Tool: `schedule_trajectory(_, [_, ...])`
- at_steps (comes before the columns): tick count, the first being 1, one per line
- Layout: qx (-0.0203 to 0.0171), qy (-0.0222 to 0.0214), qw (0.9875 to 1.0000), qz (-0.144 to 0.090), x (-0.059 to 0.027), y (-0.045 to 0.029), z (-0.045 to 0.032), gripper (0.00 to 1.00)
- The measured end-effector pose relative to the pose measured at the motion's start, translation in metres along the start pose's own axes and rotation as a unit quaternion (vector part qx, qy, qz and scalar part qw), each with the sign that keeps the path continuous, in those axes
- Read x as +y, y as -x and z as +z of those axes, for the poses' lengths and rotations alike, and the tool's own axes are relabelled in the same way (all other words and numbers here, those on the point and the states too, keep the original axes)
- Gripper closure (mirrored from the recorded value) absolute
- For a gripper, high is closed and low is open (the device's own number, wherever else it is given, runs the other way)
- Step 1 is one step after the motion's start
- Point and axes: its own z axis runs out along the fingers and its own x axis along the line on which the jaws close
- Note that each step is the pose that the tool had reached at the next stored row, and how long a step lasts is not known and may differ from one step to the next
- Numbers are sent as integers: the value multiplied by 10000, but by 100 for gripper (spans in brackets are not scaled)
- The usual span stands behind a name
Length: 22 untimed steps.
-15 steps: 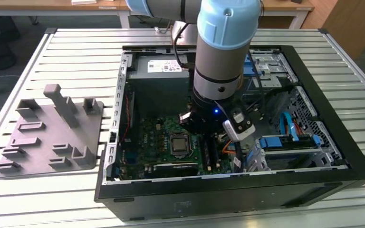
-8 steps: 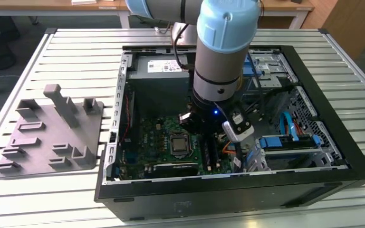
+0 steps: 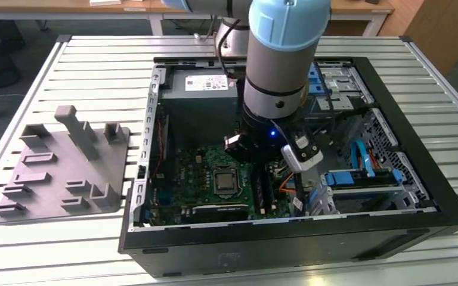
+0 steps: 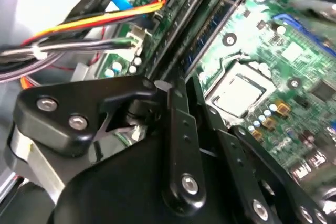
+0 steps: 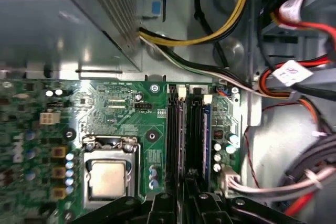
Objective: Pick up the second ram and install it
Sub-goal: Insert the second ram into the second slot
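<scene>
Exterior view: arm (image 3: 281,59) covers the middle of the motherboard (image 3: 205,179) and the pincer tips; pincer's open/shut state can't be told. Arm's top cut by frame edge.

Second wrist view: pincer (image 4: 181,85) linkage blocks the near end of the RAM slots (image 4: 210,19); whether the second ram (image 4: 173,40) is seated or just resting in the slot can't be told.

First wrist view: RAM slots' (image 5: 190,135) near end hidden behind pincer linkage, cut by frame edge.

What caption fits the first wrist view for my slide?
Gripper poised over the motherboard's memory slots, beside the CPU socket.
</scene>
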Motion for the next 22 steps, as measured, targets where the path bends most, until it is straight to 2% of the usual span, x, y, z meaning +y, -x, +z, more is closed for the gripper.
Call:
schedule_trajectory(5, [0, -3, 10000, -1, 11, 5, -225, 80])
schedule_trajectory(7, [0, -4, 10000, 0, 12, 6, -303, 90])
schedule_trajectory(22, [0, -3, 10000, 0, 12, 6, -325, 90])
